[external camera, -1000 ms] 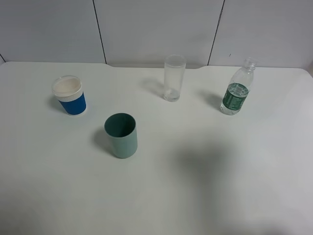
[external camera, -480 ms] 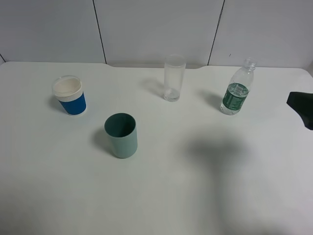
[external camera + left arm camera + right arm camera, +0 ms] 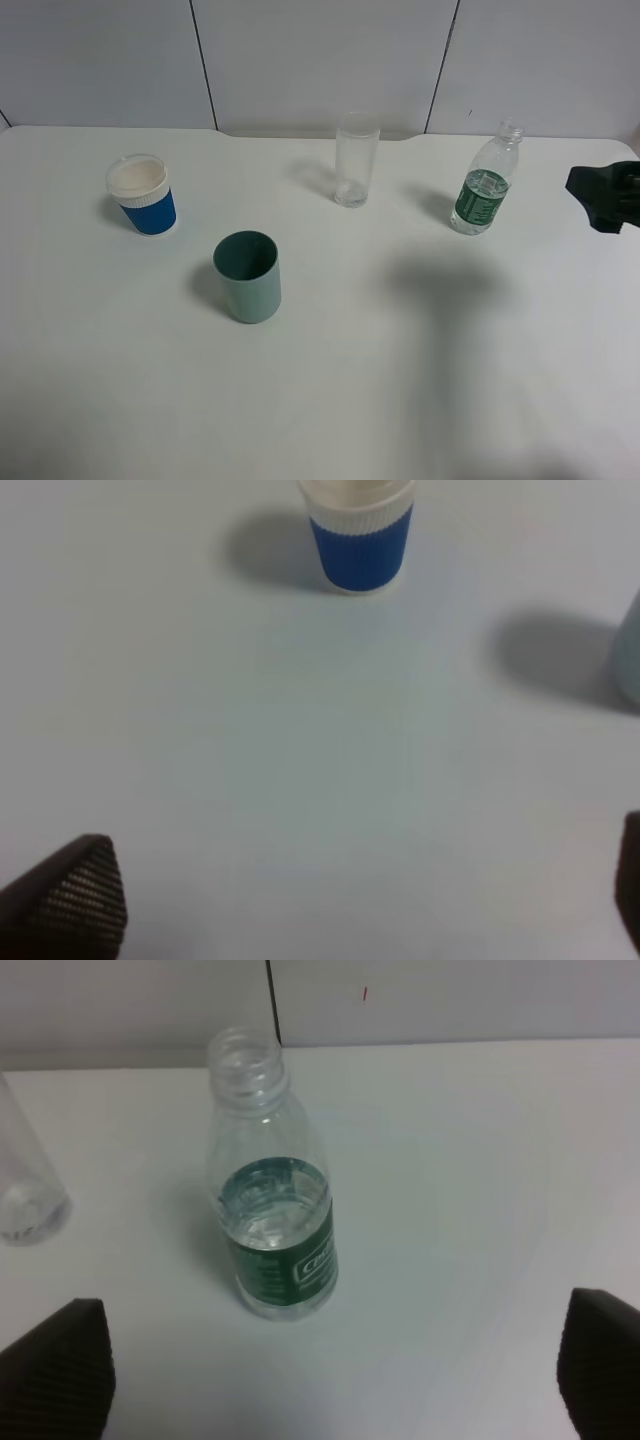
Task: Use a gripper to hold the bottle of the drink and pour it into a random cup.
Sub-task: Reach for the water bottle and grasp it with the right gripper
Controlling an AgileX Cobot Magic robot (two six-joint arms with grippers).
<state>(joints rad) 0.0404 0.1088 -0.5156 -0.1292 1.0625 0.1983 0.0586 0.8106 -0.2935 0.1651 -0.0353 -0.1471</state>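
Note:
The bottle (image 3: 485,186), clear plastic with a dark green label and no cap, stands upright at the back right of the white table (image 3: 400,380). The tall clear glass cup (image 3: 356,160) stands to its left, near the back middle. My right gripper (image 3: 598,196) hangs at the right edge, apart from the bottle. In the right wrist view the bottle (image 3: 274,1200) stands ahead of my right gripper (image 3: 325,1385), whose jaws stand wide apart with nothing between them; the glass (image 3: 22,1185) shows at the edge. My left gripper (image 3: 350,900) is open and holds nothing.
A teal-green cup (image 3: 247,276) stands in the front middle-left, and a blue-and-white paper cup (image 3: 143,195) at the left. The left wrist view shows the paper cup (image 3: 357,535) ahead and the teal cup's side (image 3: 630,650) at the edge. A panelled wall backs the table.
My right gripper has come into the exterior view from the right edge and moved left toward the bottle. The cups and the bottle have not moved.

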